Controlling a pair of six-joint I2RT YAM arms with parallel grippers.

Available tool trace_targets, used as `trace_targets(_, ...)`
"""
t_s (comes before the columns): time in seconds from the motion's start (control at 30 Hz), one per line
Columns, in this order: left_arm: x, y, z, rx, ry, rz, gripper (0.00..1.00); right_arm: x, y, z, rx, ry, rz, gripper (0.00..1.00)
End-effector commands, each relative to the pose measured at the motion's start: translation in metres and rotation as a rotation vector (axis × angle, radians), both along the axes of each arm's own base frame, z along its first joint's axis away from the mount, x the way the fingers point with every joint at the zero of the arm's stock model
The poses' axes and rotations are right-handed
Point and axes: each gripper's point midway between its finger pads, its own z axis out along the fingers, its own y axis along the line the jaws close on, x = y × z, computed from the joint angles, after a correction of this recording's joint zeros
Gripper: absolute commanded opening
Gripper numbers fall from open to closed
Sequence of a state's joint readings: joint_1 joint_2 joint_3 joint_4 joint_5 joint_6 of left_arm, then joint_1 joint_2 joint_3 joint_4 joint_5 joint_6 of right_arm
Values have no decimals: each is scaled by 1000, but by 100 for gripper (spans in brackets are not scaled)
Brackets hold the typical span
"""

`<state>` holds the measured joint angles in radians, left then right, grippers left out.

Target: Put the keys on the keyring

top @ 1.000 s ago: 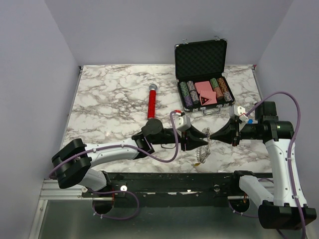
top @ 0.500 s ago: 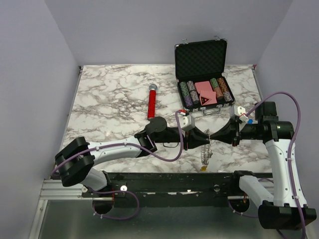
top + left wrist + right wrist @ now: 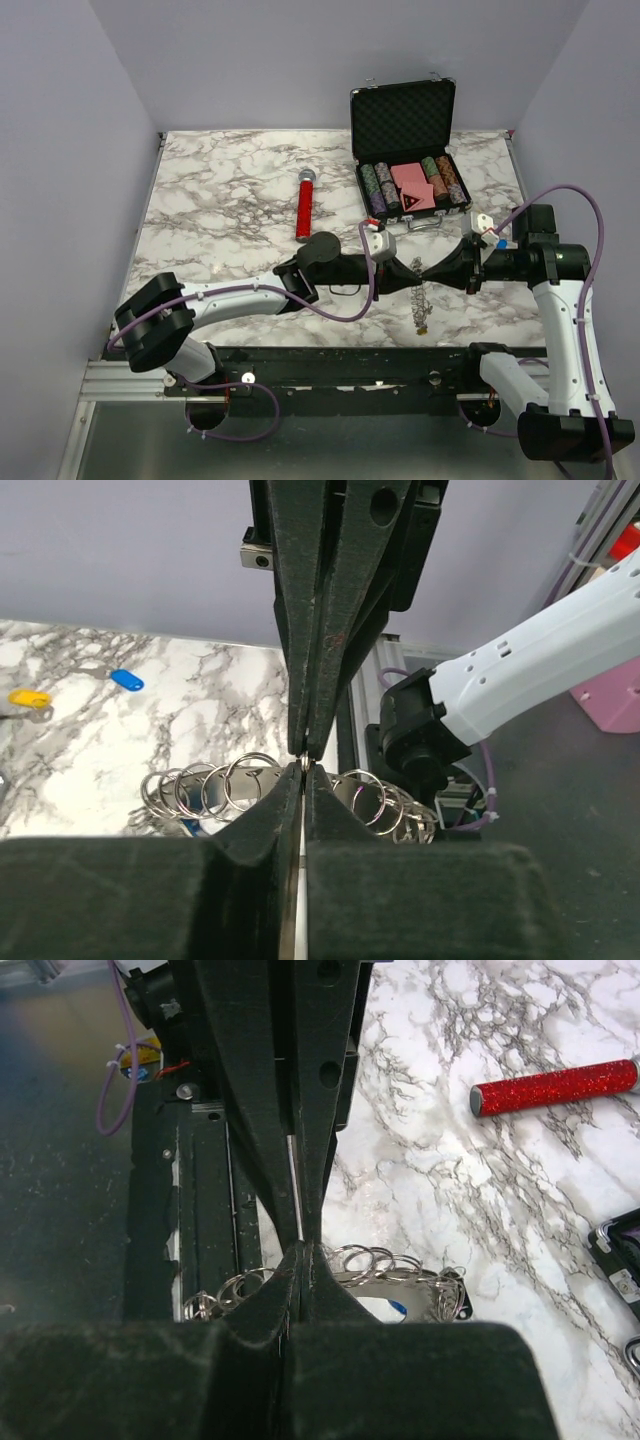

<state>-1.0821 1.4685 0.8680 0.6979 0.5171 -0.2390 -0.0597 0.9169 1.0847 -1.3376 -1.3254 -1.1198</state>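
The keyring [image 3: 419, 296] is a chain of small metal rings that hangs down from where the two grippers meet, above the table's near edge. My left gripper [image 3: 407, 272] reaches right and my right gripper [image 3: 427, 272] reaches left, tip to tip. In the left wrist view my left gripper [image 3: 303, 767] is shut on a ring, with rings [image 3: 222, 785] spread to both sides. In the right wrist view my right gripper [image 3: 300, 1249] is shut at the same spot among the rings [image 3: 362, 1259]. A blue bit [image 3: 397, 1307] shows under the chain. No key shows clearly.
A red-handled microphone [image 3: 304, 206] lies at mid-table. An open black case [image 3: 405, 150] with poker chips stands at the back right. A small blue tag [image 3: 126, 680] and a yellow one [image 3: 28, 697] lie on the marble. The black rail [image 3: 350, 362] runs along the near edge.
My left gripper moved right and shut against my right gripper's tips. The keyring shifted right and now hangs straighter between them.
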Motion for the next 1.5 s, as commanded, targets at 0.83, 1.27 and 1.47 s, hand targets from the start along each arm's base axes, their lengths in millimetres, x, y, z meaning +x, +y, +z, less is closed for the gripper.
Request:
trace_targets(0.83, -54, 110, 28, -365, -375, 78, 0, -18, 19, -8, 45, -17, 169, 80)
trace_targets(1.27, -34, 117, 38, -437, -261, 213, 0, -40, 73, -19, 61, -57, 570, 66)
trace_targets(1.47, -31, 113, 35, -456, -206, 227, 0, -36, 85, -1, 90, -42, 600, 46)
